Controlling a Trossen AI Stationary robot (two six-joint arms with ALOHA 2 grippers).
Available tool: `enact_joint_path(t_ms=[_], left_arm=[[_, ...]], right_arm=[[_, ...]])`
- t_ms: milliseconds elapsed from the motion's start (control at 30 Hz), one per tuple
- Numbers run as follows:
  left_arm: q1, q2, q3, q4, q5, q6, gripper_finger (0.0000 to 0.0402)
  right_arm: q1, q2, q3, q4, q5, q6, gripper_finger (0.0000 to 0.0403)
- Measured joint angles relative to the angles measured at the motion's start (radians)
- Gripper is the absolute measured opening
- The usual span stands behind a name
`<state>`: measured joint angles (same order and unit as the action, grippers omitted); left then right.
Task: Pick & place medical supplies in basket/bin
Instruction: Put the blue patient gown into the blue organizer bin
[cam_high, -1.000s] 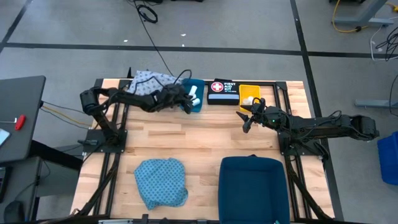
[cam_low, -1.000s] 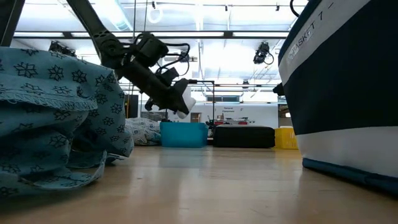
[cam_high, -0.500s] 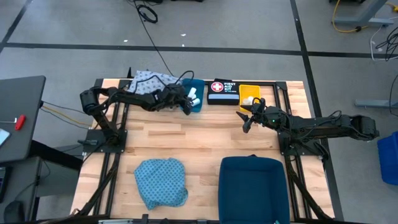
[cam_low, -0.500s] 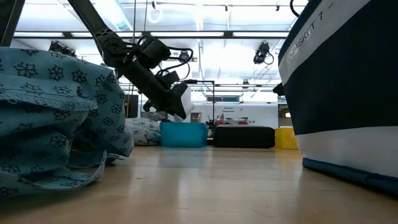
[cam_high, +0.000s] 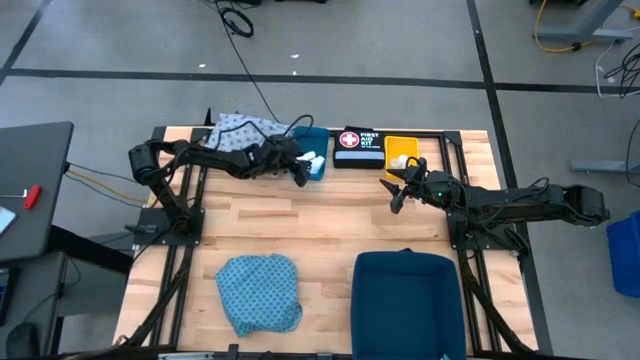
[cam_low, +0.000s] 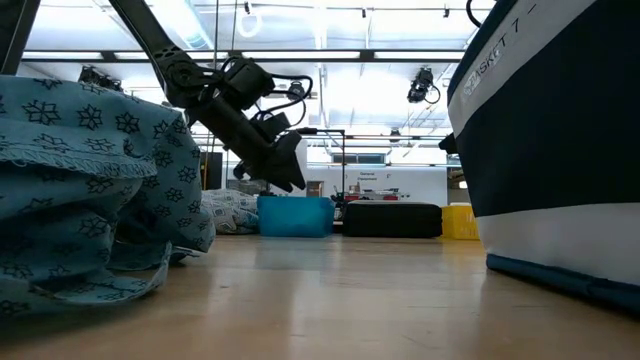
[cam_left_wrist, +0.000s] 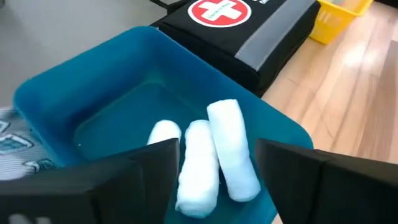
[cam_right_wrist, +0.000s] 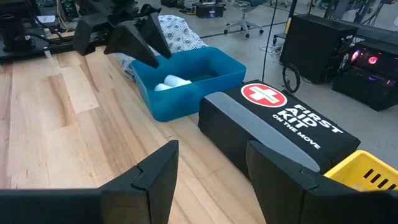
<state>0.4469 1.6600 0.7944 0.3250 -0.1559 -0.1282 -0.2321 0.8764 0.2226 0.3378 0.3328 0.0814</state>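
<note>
Left gripper (cam_high: 300, 166) is parked over the near-left edge of the small teal bin (cam_high: 316, 171) at the back of the table. On my left wrist feed its fingers (cam_left_wrist: 149, 163) are spread wide, nothing between them, no contact with the bin rim that I can see. From the low view the gripper (cam_low: 285, 165) hangs above the bin (cam_low: 295, 215), clear of it.

Three white gauze rolls (cam_left_wrist: 214, 155) lie in the bin side by side, touching each other, straight ahead past the open fingers. High view shows them as a white patch (cam_high: 313, 158) in the bin; right wrist feed also picks them up (cam_right_wrist: 172, 83).

Right gripper (cam_high: 397, 192) hovers over bare table (cam_high: 330, 215) near the yellow bin (cam_high: 400, 150), well apart from the teal one. Fingers (cam_right_wrist: 152, 173) apart, holding nothing, touching nothing.

Black first aid kit (cam_high: 358, 147) sits between the teal and yellow bins, just beside both.

Whitish-blue patterned cloth (cam_high: 240, 128) is bunched at the back-left corner, just behind the left arm. Teal patterned cloth (cam_high: 258, 290) lies crumpled at the front-left of the table. Large dark-blue basket (cam_high: 408, 300) stands at front centre-right, near the teal cloth but not touching it.
</note>
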Motion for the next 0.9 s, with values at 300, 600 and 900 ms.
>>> enact_joint_path(t_ms=[300, 600, 900], left_arm=[[-0.003, -0.010, 0.000, 0.026, 0.201, 0.053, 0.0231], [-0.089, -0.119, 0.001, -0.149, 0.484, 0.047, 0.0221], [-0.301, -0.326, 0.001, -0.487, 0.488, 0.077, 0.0222]], right_arm=[[0.000, 0.000, 0.000, -0.001, 0.001, 0.000, 0.0197], [0.000, 0.000, 0.000, -0.022, 0.003, 0.000, 0.0197], [0.000, 0.000, 0.000, -0.012, -0.091, 0.011, 0.0197]])
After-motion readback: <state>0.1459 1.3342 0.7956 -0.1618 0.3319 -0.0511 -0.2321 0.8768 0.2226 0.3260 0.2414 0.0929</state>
